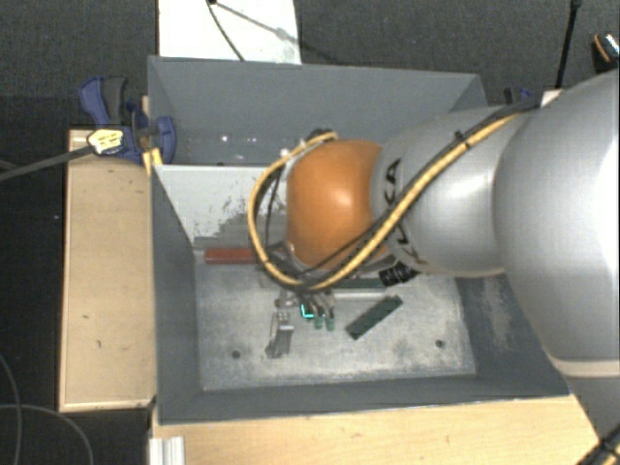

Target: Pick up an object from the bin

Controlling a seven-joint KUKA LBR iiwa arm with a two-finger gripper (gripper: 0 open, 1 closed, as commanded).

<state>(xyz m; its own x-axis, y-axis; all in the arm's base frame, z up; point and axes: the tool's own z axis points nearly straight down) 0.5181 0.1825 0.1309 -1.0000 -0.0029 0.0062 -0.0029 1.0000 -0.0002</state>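
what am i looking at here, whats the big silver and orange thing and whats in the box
The big silver shape is a robot arm, reaching in from the right. One camera looks down on it from above and a little to one side. The orange dome is a cover on the arm's wrist, with cables looped round it. Under it sits the end effector, the part that grasps, low over the floor of a grey metal bin. In the bin lie a reddish-brown flat bar by the left wall and a dark flat bar just right of the end effector. Whether anything is held, I cannot tell.
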